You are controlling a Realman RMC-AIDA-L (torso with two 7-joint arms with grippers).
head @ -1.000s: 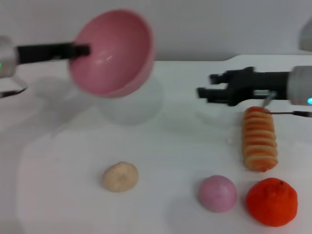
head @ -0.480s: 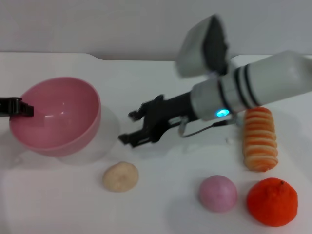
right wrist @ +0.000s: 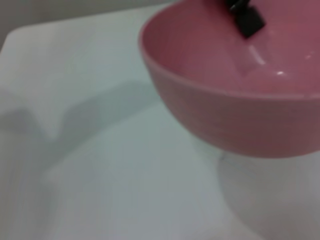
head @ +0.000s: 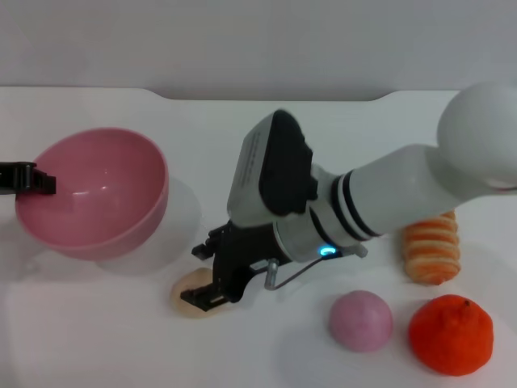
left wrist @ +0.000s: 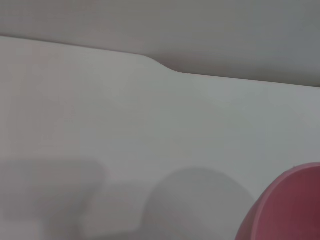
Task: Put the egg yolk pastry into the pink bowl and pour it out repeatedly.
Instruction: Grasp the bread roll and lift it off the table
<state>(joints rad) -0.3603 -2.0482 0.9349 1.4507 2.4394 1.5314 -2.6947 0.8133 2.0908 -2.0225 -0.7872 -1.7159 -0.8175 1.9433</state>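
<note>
1. No text, label, brand, number or sign can be read in any view.

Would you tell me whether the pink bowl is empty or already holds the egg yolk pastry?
Empty. The pink bowl, held at its rim by the left gripper, shows only bare interior; the egg yolk pastry lies on the table under the right gripper.

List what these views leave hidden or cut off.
- Pastry, head view: partly covered by the right gripper; whether it is gripped cannot be told.
- Left gripper, head view: only its tip on the pink bowl rim shows; the frame edge cuts the rest.
- Bread roll, head view: its far end is behind the right arm.
- Left wrist view: only a sliver of the bowl.
</note>
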